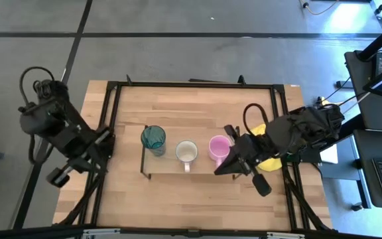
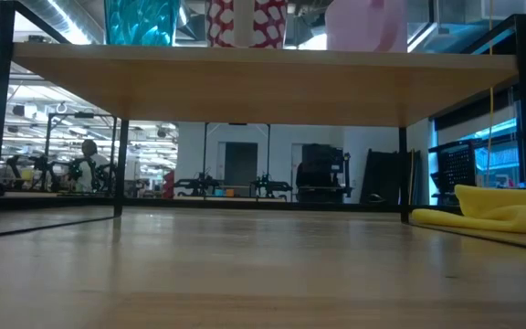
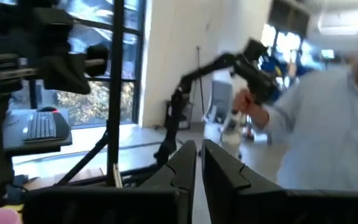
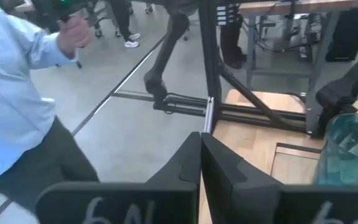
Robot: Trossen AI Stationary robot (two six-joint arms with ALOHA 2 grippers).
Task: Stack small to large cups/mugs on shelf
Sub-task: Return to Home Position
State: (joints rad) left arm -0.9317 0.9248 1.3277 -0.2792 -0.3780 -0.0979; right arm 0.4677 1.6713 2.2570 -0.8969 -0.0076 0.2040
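Note:
The shelf [image 1: 168, 166] stands mid-table on thin black legs. Three vessels stand on it in a row: the teal tumbler [image 1: 153, 138] at the left, the cream-white mug [image 1: 186, 152] in the middle and the pink mug [image 1: 217, 147] at the right. In the low view their bases show on the board [image 2: 263, 87]: tumbler [image 2: 142, 20], cream mug [image 2: 245, 20], pink mug [image 2: 368, 23]. My right gripper [image 1: 224, 164] is shut and empty [image 4: 201, 163], held high above the shelf's height. My left gripper [image 1: 103, 141] is shut and empty [image 3: 199, 163] at the table's left frame.
A yellow cloth [image 1: 267, 159] lies on the table to the right of the shelf, under my right arm; it also shows in the low view [image 2: 491, 210]. The black frame [image 1: 191, 84] runs around the tabletop. A person in a light blue shirt [image 4: 17, 106] stands beyond the table.

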